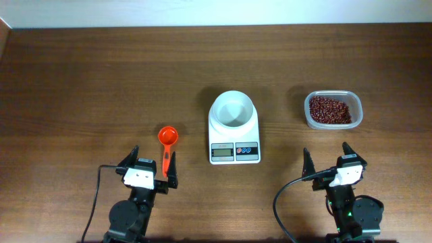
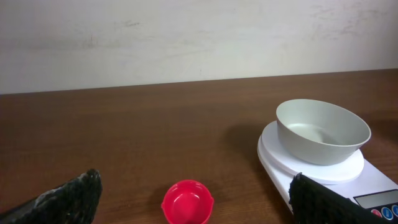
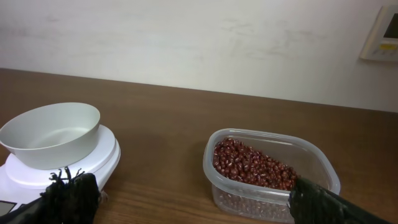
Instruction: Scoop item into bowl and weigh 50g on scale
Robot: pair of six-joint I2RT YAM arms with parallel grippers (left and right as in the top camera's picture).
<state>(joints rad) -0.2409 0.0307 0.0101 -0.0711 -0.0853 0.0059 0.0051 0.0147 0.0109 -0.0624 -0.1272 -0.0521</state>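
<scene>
A white bowl (image 1: 233, 110) (image 2: 323, 132) (image 3: 51, 134) stands empty on the white scale (image 1: 234, 152) (image 2: 272, 158) (image 3: 107, 160) at mid-table. Dark red-brown beans (image 1: 329, 109) (image 3: 252, 165) lie heaped in a clear plastic tub (image 1: 358, 112) (image 3: 210, 167) to the scale's right. A red scoop (image 1: 167, 140) (image 2: 186, 201) lies left of the scale, cup facing up. My left gripper (image 1: 154, 155) (image 2: 196, 180) is open near the front edge, with its fingers well above the scoop's handle. My right gripper (image 1: 325, 151) (image 3: 191, 182) is open in front of the tub, holding nothing.
Black cables (image 1: 280, 202) trail from both grippers at the front edge. A pale wall runs behind the table, with a small wall panel (image 3: 385, 31) at the right. Bare brown wood surrounds the scale and tub.
</scene>
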